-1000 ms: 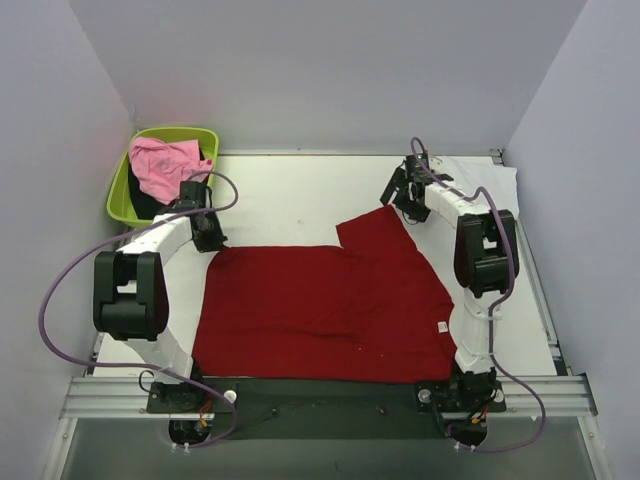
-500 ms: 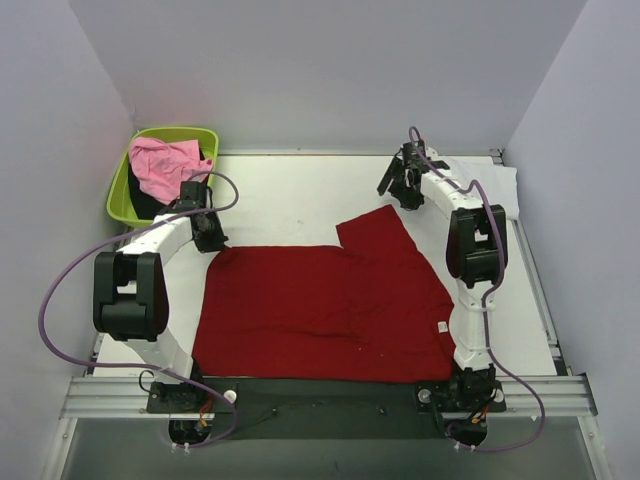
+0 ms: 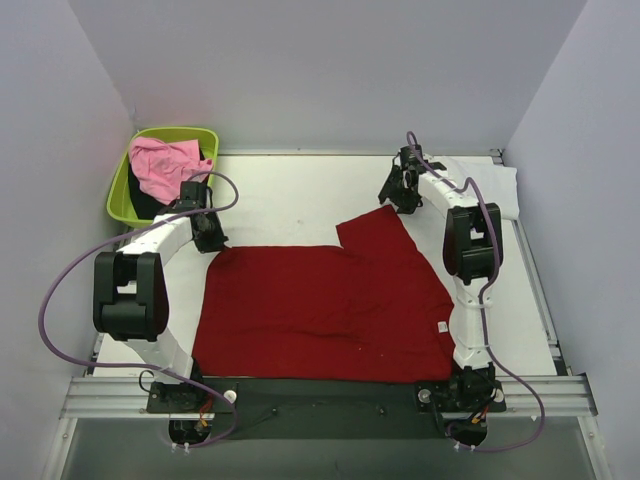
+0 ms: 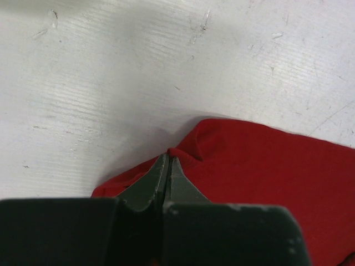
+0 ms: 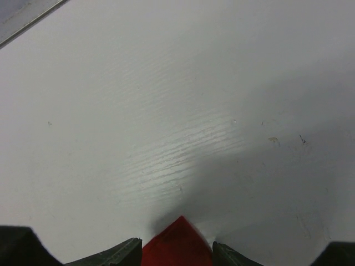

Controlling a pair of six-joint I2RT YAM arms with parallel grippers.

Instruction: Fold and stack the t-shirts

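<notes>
Deep-red t-shirt [image 3: 330,300] lies spread flat over the near half of the table [image 3: 300,190], with one pointed flap reaching toward the table's far right. A pink t-shirt [image 3: 165,165] sits on top of a black one [image 3: 143,203] in the lime-green tub [image 3: 118,195] at the table's far-left corner, and a white t-shirt [image 3: 495,180] lies at its far-right corner.

The step in hand looks like taking hold of the red shirt's far edge for the first fold. The left gripper [image 4: 168,160] is pinched fully together on a small raised pucker of red cloth at the shirt's far-left corner. The right gripper [image 5: 177,252] is low over the table at the tip of the flap. Its jaws stand partly apart with the red point lying between them, and they grip nothing yet.

The next move probably calls for the right jaws to come together on that tip without pushing it away across the smooth table. With both corners held, the arms would need to lift together and carry the far edge toward the table's near side, keeping the cloth taut so that it lands square.
</notes>
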